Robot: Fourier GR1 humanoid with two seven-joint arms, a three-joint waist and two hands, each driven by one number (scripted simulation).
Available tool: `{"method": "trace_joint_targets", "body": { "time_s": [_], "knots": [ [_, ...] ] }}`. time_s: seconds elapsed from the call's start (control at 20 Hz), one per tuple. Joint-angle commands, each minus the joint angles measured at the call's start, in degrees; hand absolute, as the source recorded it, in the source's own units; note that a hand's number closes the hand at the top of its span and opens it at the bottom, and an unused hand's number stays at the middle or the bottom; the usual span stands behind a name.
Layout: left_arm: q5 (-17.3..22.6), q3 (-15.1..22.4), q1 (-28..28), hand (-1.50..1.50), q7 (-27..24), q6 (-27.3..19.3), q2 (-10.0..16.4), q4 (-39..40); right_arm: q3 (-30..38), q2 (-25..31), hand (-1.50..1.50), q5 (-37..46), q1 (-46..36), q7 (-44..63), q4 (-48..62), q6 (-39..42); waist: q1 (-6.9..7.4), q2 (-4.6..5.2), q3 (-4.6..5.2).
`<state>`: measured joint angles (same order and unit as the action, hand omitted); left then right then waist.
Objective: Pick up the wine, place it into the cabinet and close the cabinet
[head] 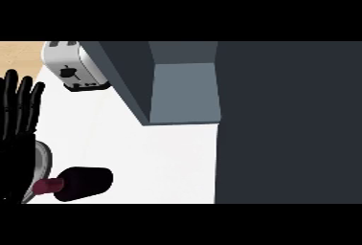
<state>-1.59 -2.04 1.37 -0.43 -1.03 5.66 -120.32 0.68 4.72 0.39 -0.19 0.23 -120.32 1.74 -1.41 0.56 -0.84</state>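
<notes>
The wine bottle (84, 183) shows at the lower left on the white counter (163, 158), with a dark body and a maroon neck pointing left toward my left forearm. My left hand (17, 119) stands open at the left edge, fingers straight up, just above and left of the bottle and not holding it. The cabinet (184, 91) is open at the top centre and shows a grey-blue inside. A large dark panel (286, 122), likely its door, fills the right side. My right hand is not visible.
A silver toaster (71, 64) stands at the top left, beside the cabinet's left wall. A strip of wooden surface (21, 52) shows in the top left corner. White counter lies between the bottle and the cabinet.
</notes>
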Motion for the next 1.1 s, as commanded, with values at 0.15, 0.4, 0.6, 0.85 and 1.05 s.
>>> {"method": "trace_joint_targets", "body": {
  "time_s": [0.15,0.4,0.6,0.85,1.05],
  "knots": [
    [-2.5,2.9,2.0,-1.5,0.9,-0.5,-1.6,2.5,-3.8,-3.9,-1.5,2.8,12.5,-4.0,-8.0,-0.9,0.97,-0.65,0.83],
    [4.1,8.4,0.6,-1.5,15.2,-2.7,-5.5,-1.3,-12.1,0.2,-1.5,-5.9,12.1,4.9,-9.9,9.4,1.34,-1.0,0.77],
    [0.5,16.8,-1.9,-1.5,21.0,-9.8,-5.6,-8.8,-13.1,1.1,-1.5,-7.8,15.6,10.7,-19.0,8.9,1.26,-0.85,0.82],
    [-11.1,28.8,0.8,-1.5,31.5,-18.7,-5.6,-16.4,-15.7,1.0,-1.5,-5.9,18.7,13.2,-22.8,8.3,1.29,-0.88,0.77],
    [-16.2,33.2,4.5,-1.5,37.8,-23.4,-5.7,-17.6,-17.6,0.9,-1.5,-7.4,20.3,18.4,-30.1,6.4,1.01,-0.88,0.78]
  ]
}}
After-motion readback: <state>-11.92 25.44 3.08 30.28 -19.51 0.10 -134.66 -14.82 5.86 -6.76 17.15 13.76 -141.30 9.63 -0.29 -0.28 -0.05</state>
